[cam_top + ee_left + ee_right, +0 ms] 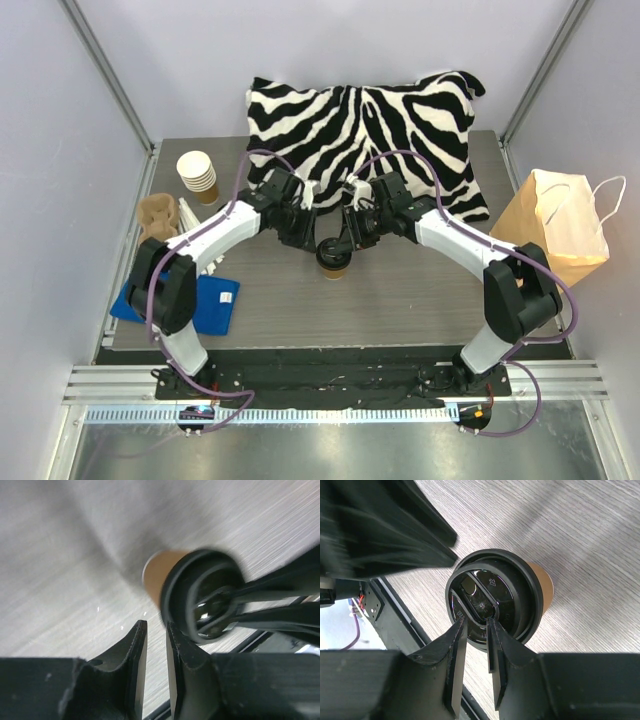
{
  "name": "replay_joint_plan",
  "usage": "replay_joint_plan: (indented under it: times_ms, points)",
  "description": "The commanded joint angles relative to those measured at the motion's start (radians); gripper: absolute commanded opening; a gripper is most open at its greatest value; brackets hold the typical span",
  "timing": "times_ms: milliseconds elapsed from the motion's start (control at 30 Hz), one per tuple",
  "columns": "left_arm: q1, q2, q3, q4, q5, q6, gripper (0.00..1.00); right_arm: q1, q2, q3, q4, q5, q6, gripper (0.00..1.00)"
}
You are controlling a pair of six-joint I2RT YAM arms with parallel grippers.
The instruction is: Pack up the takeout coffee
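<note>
Pale lilac walls (350,40) enclose a grey wood-grain table (400,300).

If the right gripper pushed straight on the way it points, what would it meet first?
The round black plastic lid on the small brown paper cup; the right gripper looks almost on it, though depth is unclear.

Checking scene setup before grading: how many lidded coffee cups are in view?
1: the takeout coffee at table centre. The cup stack rear left is lidless. None seems hidden.
</note>
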Motion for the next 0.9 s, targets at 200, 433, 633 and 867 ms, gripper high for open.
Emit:
replay_joint_plan:
  times_ms: [200,433,633,867]
  points:
    - [0.006,0.05,-0.07,-0.018,-0.008,0.007,0.25,0.004,0.043,0.021,-0.033,0.009,-0.047,0.31]
    - [0.021,-0.12,-0.047,0.048,0.005,-0.001,0.26,0.004,0.036,0.032,-0.039,-0.016,-0.091,0.31]
    - [0.025,-0.096,0.057,0.025,-0.008,0.012,0.27,0.002,0.037,0.042,-0.051,-0.04,-0.134,0.31]
    - [0.002,-0.034,-0.013,0.051,0.028,-0.011,0.27,0.001,0.045,0.042,-0.056,-0.046,-0.136,0.31]
